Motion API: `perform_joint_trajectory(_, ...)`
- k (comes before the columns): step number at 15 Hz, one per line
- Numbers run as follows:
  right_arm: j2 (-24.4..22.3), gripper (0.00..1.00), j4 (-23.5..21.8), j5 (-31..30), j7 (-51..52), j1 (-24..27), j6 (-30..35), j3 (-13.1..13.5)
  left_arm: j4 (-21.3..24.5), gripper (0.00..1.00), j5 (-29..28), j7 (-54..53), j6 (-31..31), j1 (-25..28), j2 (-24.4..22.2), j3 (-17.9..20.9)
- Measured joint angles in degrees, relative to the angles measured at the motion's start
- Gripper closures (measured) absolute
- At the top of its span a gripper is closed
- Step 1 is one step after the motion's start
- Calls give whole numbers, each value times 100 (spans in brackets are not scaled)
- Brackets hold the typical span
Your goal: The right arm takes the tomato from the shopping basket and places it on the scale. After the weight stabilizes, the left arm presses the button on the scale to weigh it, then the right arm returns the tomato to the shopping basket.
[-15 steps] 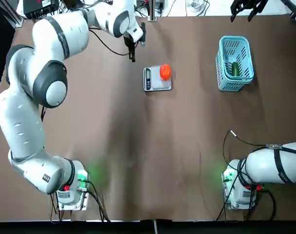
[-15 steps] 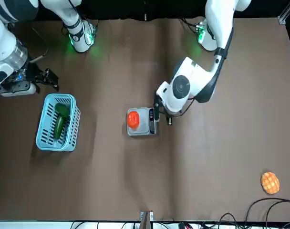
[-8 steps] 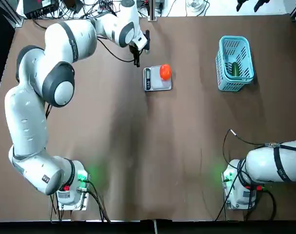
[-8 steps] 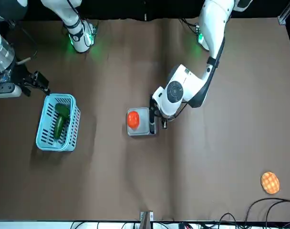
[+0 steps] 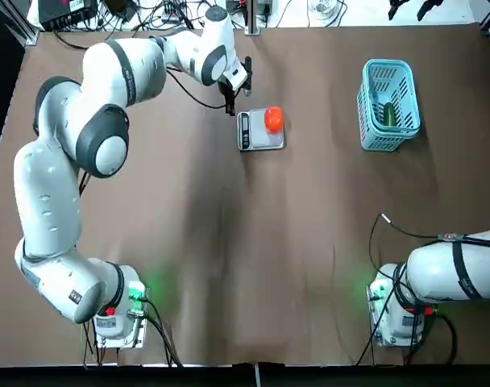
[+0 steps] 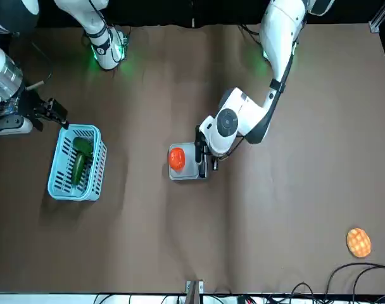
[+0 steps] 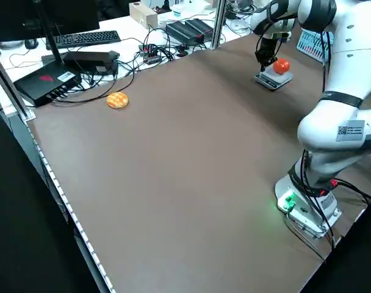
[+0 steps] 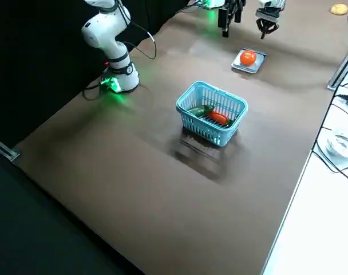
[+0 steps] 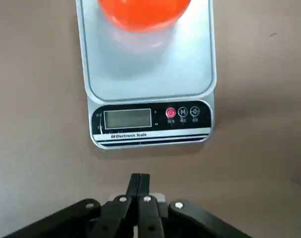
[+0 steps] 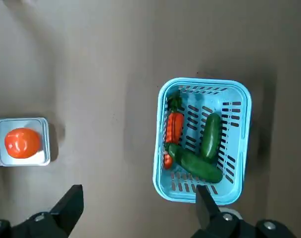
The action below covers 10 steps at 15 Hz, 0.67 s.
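Note:
The tomato (image 5: 273, 118) (image 9: 143, 12) sits on the silver platform of the scale (image 5: 261, 139) (image 9: 148, 69). My left gripper (image 5: 231, 106) (image 9: 139, 182) is shut with nothing in it. Its tip hovers just short of the scale's dark control strip (image 9: 150, 121), on the side away from the shopping basket. My right gripper (image 6: 50, 111) (image 10: 138, 208) is open and empty. It hangs high above the table by the far edge of the light-blue shopping basket (image 5: 366, 97) (image 10: 205, 82).
In the basket lie green cucumbers (image 10: 210, 136) and a small orange-red vegetable (image 10: 174, 128). A flat yellow-orange round item (image 6: 358, 242) (image 7: 117, 99) rests near the table's far left corner. Cables, boxes and a keyboard (image 7: 88, 38) lie beyond the far edge.
My left gripper has moved closer to the scale's control strip. The right gripper shifted slightly near the basket. The tomato has stayed on the scale.

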State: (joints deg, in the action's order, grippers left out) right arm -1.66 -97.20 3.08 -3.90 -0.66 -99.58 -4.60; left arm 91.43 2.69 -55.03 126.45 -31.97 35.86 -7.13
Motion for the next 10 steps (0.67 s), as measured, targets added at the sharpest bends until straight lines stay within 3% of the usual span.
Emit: perform_joint_trajectory(10,18,0,4,0,-1,4,10,-28,-3,99,0,332,443,-310,275,-1)
